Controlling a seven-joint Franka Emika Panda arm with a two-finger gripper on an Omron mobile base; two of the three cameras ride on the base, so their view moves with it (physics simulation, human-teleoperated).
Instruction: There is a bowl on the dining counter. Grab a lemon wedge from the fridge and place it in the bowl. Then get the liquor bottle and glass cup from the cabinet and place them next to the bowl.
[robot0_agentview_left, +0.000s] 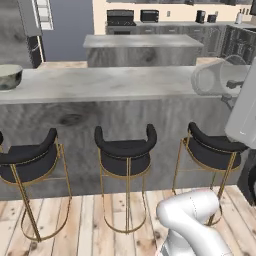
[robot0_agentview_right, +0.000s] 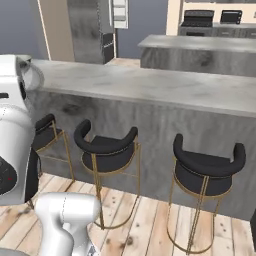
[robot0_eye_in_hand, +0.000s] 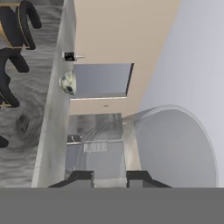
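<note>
My gripper (robot0_eye_in_hand: 109, 177) is shut on the glass cup (robot0_eye_in_hand: 175, 144), a clear tumbler whose wall sits between the two dark fingertips. In the left base view the glass cup (robot0_agentview_left: 214, 76) hangs in the gripper (robot0_agentview_left: 230, 85) just above the right part of the dining counter (robot0_agentview_left: 110, 82). The same cup (robot0_agentview_right: 31, 75) shows at the far left of the right base view. The bowl (robot0_agentview_left: 8, 76) rests on the counter's far left end, well apart from the cup. Beyond the bowl (robot0_eye_in_hand: 68, 83) stands the liquor bottle (robot0_eye_in_hand: 70, 56) with its black label. The lemon wedge is out of view.
Three black stools with gold legs (robot0_agentview_left: 125, 150) line the front of the dining counter (robot0_agentview_right: 150, 85). Behind it stands a shorter grey island (robot0_agentview_left: 142, 42), with a stove and appliances along the back wall (robot0_agentview_left: 120, 17). The floor is pale wood.
</note>
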